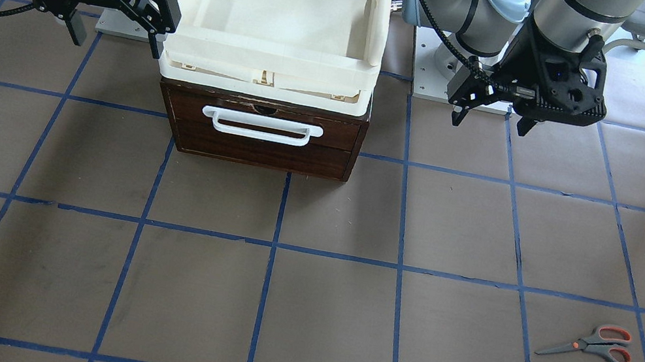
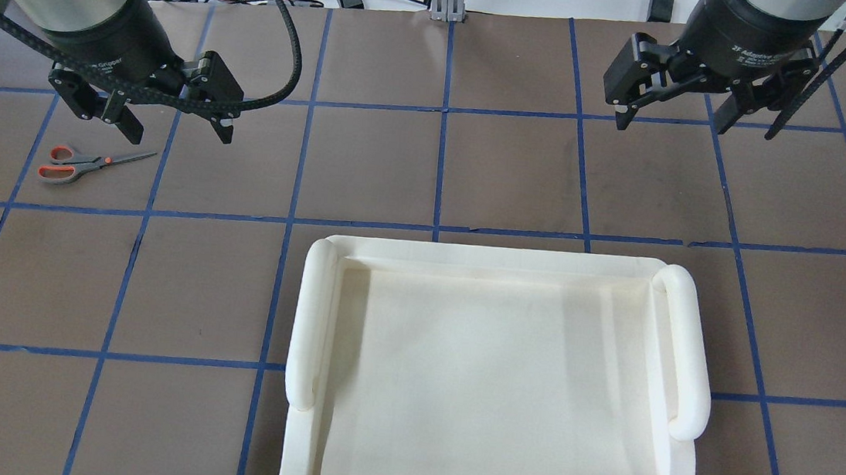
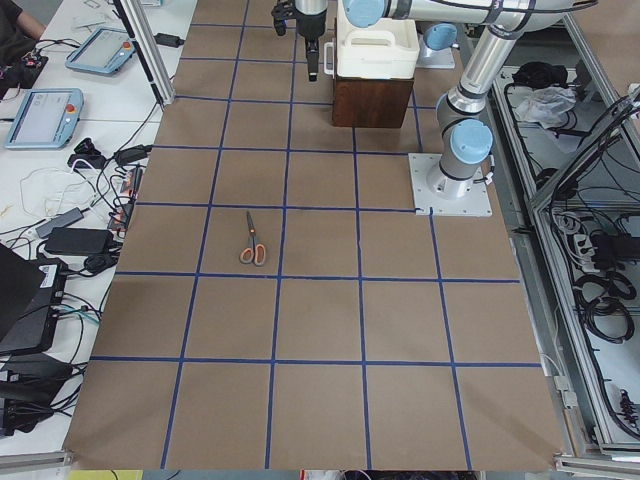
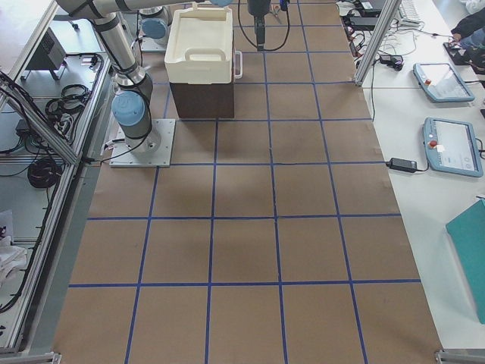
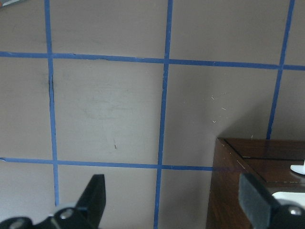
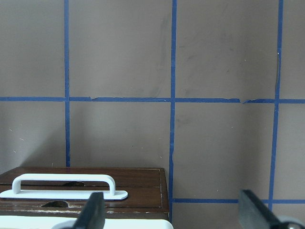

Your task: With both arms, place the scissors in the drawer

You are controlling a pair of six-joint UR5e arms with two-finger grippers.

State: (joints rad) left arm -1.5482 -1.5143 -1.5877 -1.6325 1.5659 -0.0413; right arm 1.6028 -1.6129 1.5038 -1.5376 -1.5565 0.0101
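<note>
Scissors [image 1: 589,342] lie shut and flat on the desk [image 1: 336,329] in the front-facing view, well apart from the drawer [image 1: 344,135]. The drawer is pushed in, with its white handle [image 1: 262,128] facing the camera. A cream tray [image 1: 264,58] sits on top of the brown box [image 1: 261,153]. The right claw [image 1: 117,42] hangs just beside one end of the tray and the left claw [image 1: 490,121] off the other end. Both are spread wide and grasp nothing.

From overhead, the left claw is above the desk near the scissors' blade tips, and the right claw is above the desk beyond the tray.

In the left side view the scissors lie with their handles toward the camera.

The left wrist view shows parted fingers [image 5: 95,195] and a corner of the box. The right wrist view shows the handle on the shut drawer front.
</note>
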